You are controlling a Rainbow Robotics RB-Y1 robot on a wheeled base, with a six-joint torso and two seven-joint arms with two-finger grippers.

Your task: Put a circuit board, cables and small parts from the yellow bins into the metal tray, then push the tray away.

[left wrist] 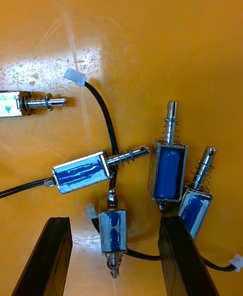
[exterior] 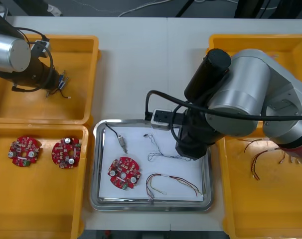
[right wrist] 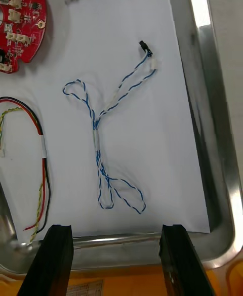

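Note:
The metal tray (exterior: 98,199), white inside, holds a round red circuit board (exterior: 124,173), a small metal part (exterior: 122,144), a red and yellow cable (exterior: 173,182) and a twisted blue and white cable (right wrist: 106,124). My right gripper (right wrist: 115,258) hangs open just above the tray's right side, with the blue and white cable lying loose ahead of its fingers. My left gripper (left wrist: 115,255) is open low over the far left yellow bin (exterior: 76,104). Several small metal parts (left wrist: 112,230) with blue bodies lie below it, one between the fingers.
Two more circuit boards (exterior: 66,152) lie in the near left bin (exterior: 6,209). The near right bin (exterior: 240,199) holds cables (exterior: 260,157). A black cable (left wrist: 104,114) winds among the small metal parts. My right arm (exterior: 245,94) covers the far right bin.

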